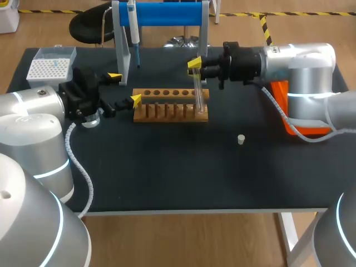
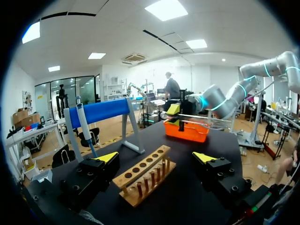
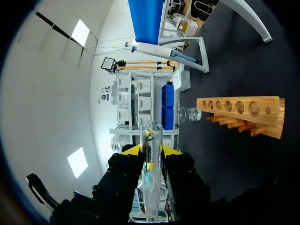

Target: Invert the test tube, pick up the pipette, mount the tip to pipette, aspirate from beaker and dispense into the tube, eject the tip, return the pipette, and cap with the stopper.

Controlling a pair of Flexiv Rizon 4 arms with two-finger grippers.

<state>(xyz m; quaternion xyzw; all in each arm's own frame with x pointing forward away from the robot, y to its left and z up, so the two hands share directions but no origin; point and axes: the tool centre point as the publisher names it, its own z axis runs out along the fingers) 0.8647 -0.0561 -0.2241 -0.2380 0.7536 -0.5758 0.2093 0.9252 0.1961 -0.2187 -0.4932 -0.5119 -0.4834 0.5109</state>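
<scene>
Stopper: the stopper [image 1: 241, 139] lay alone on the dark table [image 1: 183, 172], near and right of the rack, well apart from both my claws.
Left arm: it entered from the left side with the wrist low and level. My left claw [image 1: 124, 88] pointed right at the left end of the rack, fingers spread wide and gripping nothing.
Beaker: the glass beaker [image 1: 91, 118] stood just beside my left wrist on its near side. I could not tell what it held.
Rack: the wooden rack [image 1: 171, 105] sat mid-table, with a row of round holes along the top and pegs along the near face.
Right arm: it stretched level from the right side. My right claw [image 1: 194, 65] hung over the right end of the rack, closed on the test tube [image 1: 198, 92].
Right wrist view only: the test tube [image 3: 151, 133] showed clear and pinched between both yellow tips. Any liquid inside was too hard to make out.
Left wrist view only: the rack lay between my open fingers [image 2: 108, 157]. The orange bin [image 2: 186, 130] showed whole beyond it, its inside hidden.
Tip box: the tip box [image 1: 51, 68], with its white grid top, stood at the far left corner.
Pipette: the pipette [image 1: 133, 30] hung on the left end of the blue stand [image 1: 164, 14], at the far edge.
</scene>
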